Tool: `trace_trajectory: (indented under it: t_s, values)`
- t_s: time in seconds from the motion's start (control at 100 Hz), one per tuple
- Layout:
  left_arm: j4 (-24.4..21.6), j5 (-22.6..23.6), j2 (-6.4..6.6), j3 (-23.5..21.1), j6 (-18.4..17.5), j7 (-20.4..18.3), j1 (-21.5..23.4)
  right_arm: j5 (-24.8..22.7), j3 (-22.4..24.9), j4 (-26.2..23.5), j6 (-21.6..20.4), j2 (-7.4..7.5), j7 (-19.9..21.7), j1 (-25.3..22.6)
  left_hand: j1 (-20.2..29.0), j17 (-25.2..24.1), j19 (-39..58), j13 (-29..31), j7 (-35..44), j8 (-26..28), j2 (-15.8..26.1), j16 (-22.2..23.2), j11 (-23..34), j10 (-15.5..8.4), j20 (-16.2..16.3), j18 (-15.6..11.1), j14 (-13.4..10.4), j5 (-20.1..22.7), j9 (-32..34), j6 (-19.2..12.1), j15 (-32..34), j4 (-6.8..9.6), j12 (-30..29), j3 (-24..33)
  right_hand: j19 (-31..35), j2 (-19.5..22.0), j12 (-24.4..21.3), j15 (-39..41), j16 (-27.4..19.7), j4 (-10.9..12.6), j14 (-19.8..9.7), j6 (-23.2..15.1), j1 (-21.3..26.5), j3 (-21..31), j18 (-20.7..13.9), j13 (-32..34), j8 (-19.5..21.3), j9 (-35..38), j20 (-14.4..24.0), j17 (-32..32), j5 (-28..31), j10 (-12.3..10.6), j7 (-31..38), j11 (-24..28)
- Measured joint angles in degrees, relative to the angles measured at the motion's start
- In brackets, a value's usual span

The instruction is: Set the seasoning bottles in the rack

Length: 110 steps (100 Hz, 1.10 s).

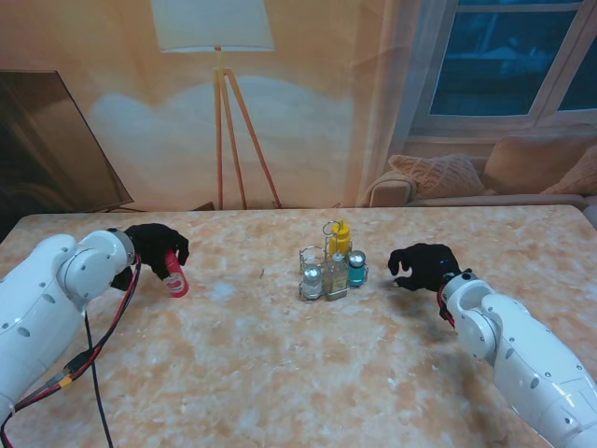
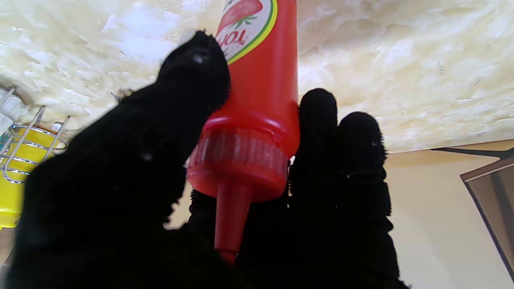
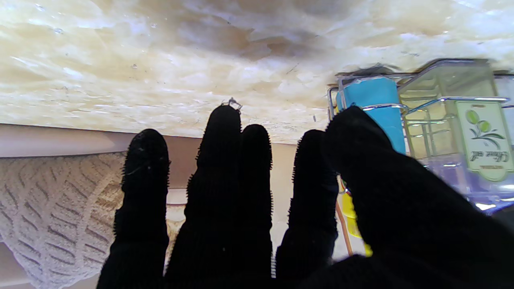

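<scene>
My left hand [image 1: 154, 247] is shut on a red tomato sauce bottle [image 1: 176, 277], held above the table at the left. The left wrist view shows the red bottle [image 2: 257, 100] between thumb and fingers [image 2: 321, 132], nozzle toward the palm. A wire rack [image 1: 331, 271] stands mid-table holding a yellow bottle [image 1: 341, 238], a teal shaker [image 1: 356, 270], a clear oil bottle [image 1: 337, 276] and a silver-capped shaker [image 1: 312, 278]. My right hand [image 1: 424, 266] hovers just right of the rack, fingers apart and holding nothing. In the right wrist view the teal shaker [image 3: 373, 108] and the oil bottle [image 3: 461, 132] sit beside my fingers [image 3: 225, 180].
The marble table [image 1: 280, 373] stretches around the rack. Behind it stand a floor lamp [image 1: 224, 112], a sofa with cushions [image 1: 485, 177] and a dark panel [image 1: 47, 140] at the far left.
</scene>
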Motion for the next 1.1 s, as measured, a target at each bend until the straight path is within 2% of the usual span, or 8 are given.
trace_trajectory:
  t_s: [0.19, 0.57, 0.97, 1.1]
  values:
    - [-0.73, -0.55, -0.08, 0.11, -0.03, -0.14, 0.25, 0.00, 0.03, 0.00, 0.00, 0.00, -0.01, -0.02, 0.01, 1.19, 0.79, 1.36, 1.49, -0.84, -0.67, 0.01, -3.07, 0.33, 0.03, 0.35, 0.00, 0.58, 2.50, -0.03, 0.72, -0.01, 2.62, -0.92, 0.00, 0.00, 0.00, 0.00, 0.00, 0.00, 0.00, 0.00, 0.00, 0.00, 0.00, 0.00, 0.00, 0.00, 0.00, 0.00, 0.00, 0.00, 0.00, 0.00]
    - [-2.56, -1.99, -0.12, 0.64, -0.81, -1.28, 0.04, -0.02, 0.26, -0.07, -0.01, 0.00, 0.02, -0.09, 0.01, 1.98, 1.49, 2.22, 2.35, -1.33, -0.82, 0.01, -4.56, 0.97, 0.08, 0.79, 0.16, 1.20, 3.98, -0.03, 1.58, -0.04, 4.00, -1.56, 0.00, 0.00, 0.00, 0.00, 0.00, 0.00, 0.00, 0.00, 0.00, 0.00, 0.00, 0.00, 0.00, 0.00, 0.00, 0.00, 0.01, 0.00, 0.00, 0.00]
    - [-3.31, -6.68, -0.24, 6.45, 0.11, -2.43, -4.15, -0.08, 0.49, -0.16, -0.01, 0.00, 0.05, -0.22, 0.01, 2.21, 1.97, 2.60, 2.78, -0.54, -0.82, 0.02, -4.56, 1.69, 0.21, 1.30, 0.50, 1.20, 4.08, 0.06, 2.17, -0.07, 5.63, -1.57, 0.00, 0.00, 0.00, 0.00, 0.00, 0.00, 0.00, 0.00, 0.00, 0.00, 0.00, 0.00, 0.00, 0.00, 0.00, 0.00, 0.01, 0.00, 0.00, 0.00]
    - [-3.62, -8.00, -0.47, 9.62, 1.74, -2.64, -6.59, -0.08, 0.53, -0.16, -0.02, 0.00, 0.02, -0.26, 0.01, 2.21, 2.14, 2.65, 2.78, 0.05, -0.82, 0.03, -4.56, 2.07, 0.74, 1.53, 0.69, 1.20, 4.12, 0.34, 2.37, -0.07, 6.23, -1.57, 0.00, 0.00, 0.00, 0.00, 0.00, 0.00, 0.00, 0.00, 0.00, 0.00, 0.00, 0.00, 0.00, 0.00, 0.00, 0.00, 0.01, 0.00, 0.00, 0.00]
